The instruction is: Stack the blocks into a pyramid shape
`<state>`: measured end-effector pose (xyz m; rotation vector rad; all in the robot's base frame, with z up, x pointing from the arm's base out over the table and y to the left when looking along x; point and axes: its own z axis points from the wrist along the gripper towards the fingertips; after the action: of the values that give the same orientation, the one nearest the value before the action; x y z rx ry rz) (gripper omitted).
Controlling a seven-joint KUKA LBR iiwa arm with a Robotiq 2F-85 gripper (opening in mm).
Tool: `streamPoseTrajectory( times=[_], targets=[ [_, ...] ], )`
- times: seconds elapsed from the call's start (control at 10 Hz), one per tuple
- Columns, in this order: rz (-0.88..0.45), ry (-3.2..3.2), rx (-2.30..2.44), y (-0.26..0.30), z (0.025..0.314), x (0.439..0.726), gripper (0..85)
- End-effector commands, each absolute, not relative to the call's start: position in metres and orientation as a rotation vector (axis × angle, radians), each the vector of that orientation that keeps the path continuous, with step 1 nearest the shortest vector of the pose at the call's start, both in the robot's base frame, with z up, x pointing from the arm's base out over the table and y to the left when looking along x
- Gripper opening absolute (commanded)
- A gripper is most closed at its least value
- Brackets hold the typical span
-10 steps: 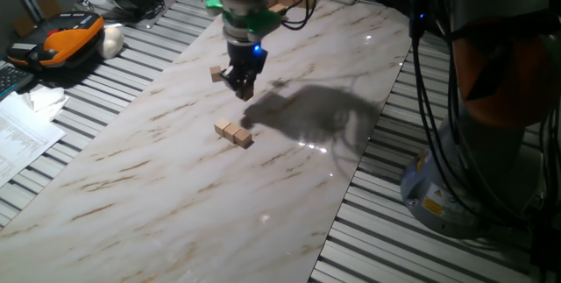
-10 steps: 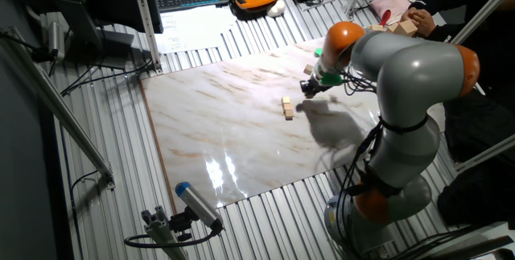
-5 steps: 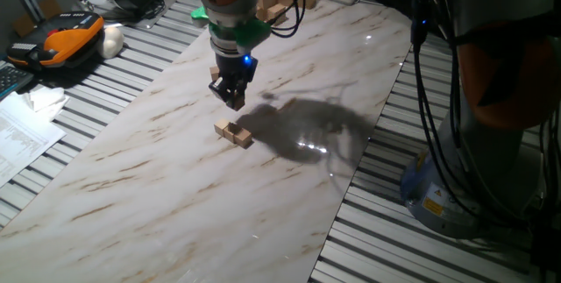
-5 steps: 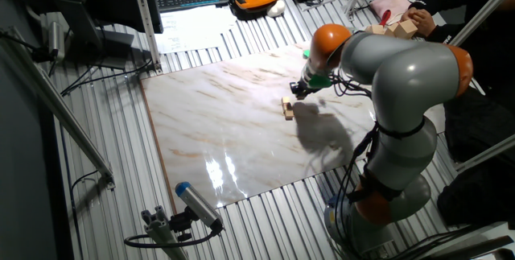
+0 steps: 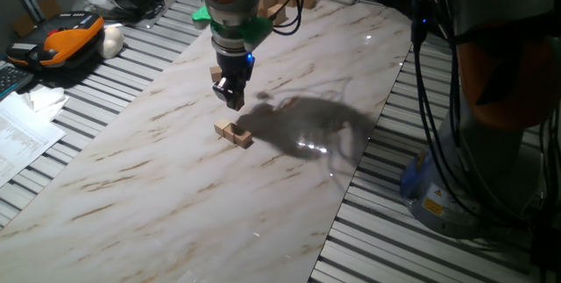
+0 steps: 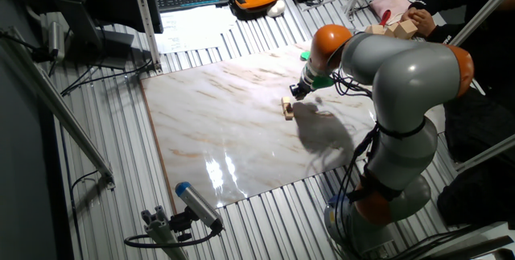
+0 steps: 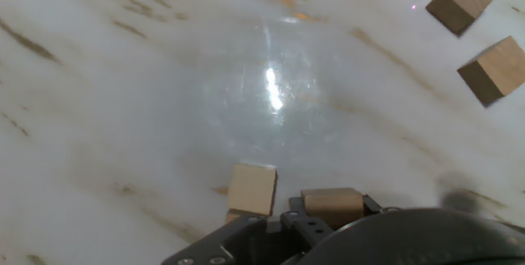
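A small cube (image 7: 331, 205) is held in the claw (image 5: 232, 97), just above the row of blocks (image 5: 233, 133) on the marble worktop (image 5: 175, 169). Behind the row one loose block (image 5: 216, 73) is seen. Two blocks (image 7: 490, 70), top right, are shown in the hand view.

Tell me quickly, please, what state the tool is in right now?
Tool: shut on a small wooden block, hanging above the row of blocks on the marble table.
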<state>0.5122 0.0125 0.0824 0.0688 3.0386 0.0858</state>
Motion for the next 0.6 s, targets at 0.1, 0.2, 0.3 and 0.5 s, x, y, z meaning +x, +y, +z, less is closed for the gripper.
streamPoseTrajectory(
  times=[0.1, 0.2, 0.3, 0.5],
  targets=[
    [0.071, 3.041, 0.121, 0.017, 0.083, 0.511, 0.0],
    [0.063, 3.043, 0.150, 0.025, 0.083, 0.508, 0.0],
    [0.053, 3.043, 0.169, 0.030, 0.084, 0.507, 0.0],
    [0.047, 3.043, 0.200, 0.042, 0.084, 0.502, 0.0]
  ],
)
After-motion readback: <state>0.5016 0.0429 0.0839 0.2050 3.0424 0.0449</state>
